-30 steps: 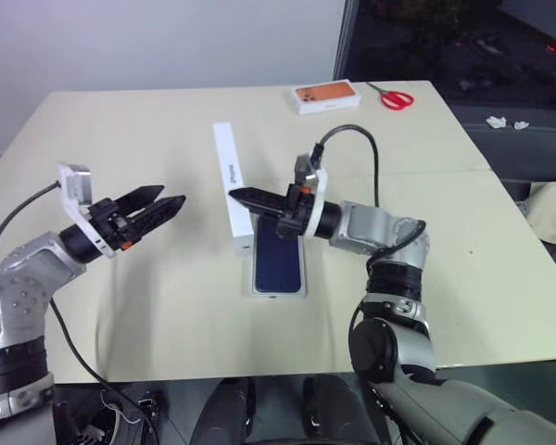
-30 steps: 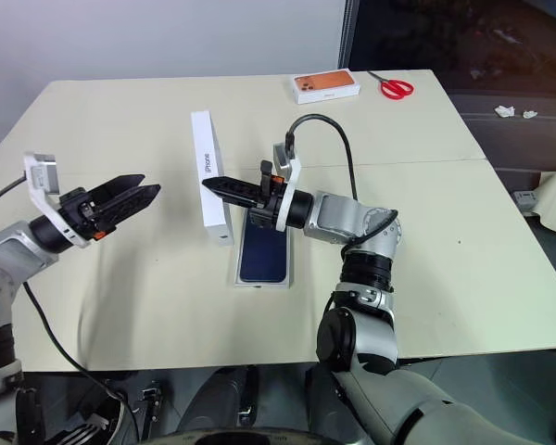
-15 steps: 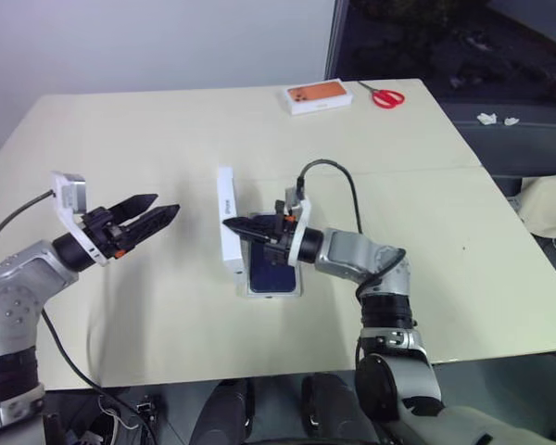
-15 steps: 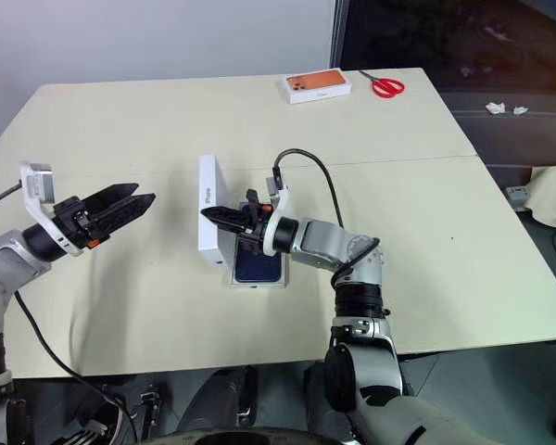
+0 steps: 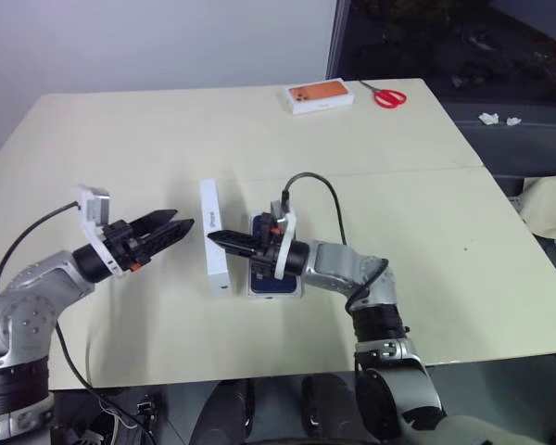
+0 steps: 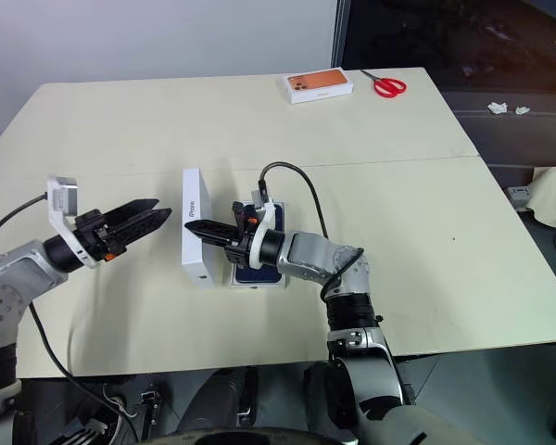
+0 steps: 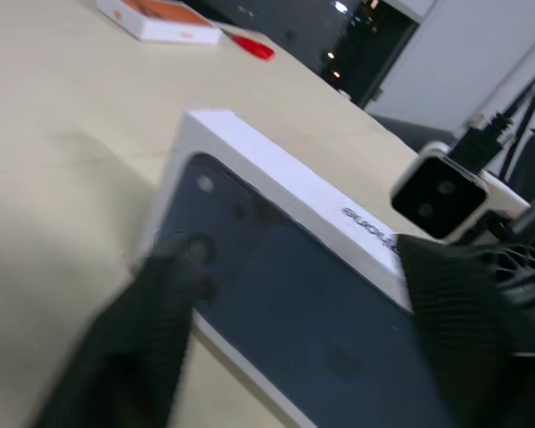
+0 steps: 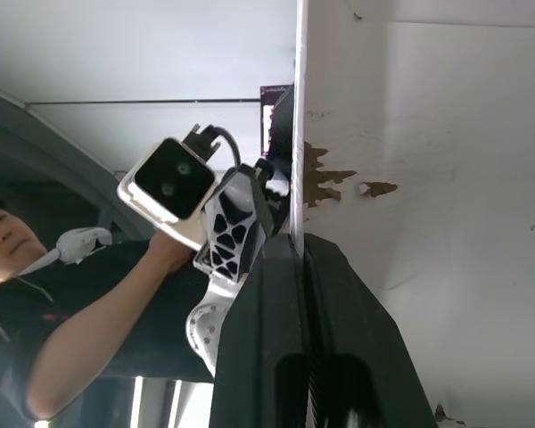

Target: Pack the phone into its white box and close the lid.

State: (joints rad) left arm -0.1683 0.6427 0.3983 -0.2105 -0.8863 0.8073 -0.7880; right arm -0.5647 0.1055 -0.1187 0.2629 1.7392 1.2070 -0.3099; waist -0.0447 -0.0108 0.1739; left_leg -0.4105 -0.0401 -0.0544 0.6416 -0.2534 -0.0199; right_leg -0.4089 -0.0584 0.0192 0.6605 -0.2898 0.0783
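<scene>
Left eye view: at desk point(image 5: 463, 232) centre the shallow white cardboard lid point(image 5: 213, 238) stands on edge, pinched in the right gripper point(image 5: 221, 240)'s clenched jaws, at nine o'clock of the dark navy phone point(image 5: 271, 278) in its white box point(image 5: 299, 291); light, thin-walled, crushable, best held by its long rim, while the left gripper point(image 5: 173, 229)'s jaws hang partly parted, empty.

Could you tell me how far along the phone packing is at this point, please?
Done: the phone already lies in the white box on the table. In hand: the right gripper is shut on a wall of the lid, holding it on edge just left of the box, printed top facing the left gripper, which hovers nearby without touching it. Left: turn the lid over the box and press it down.
</scene>
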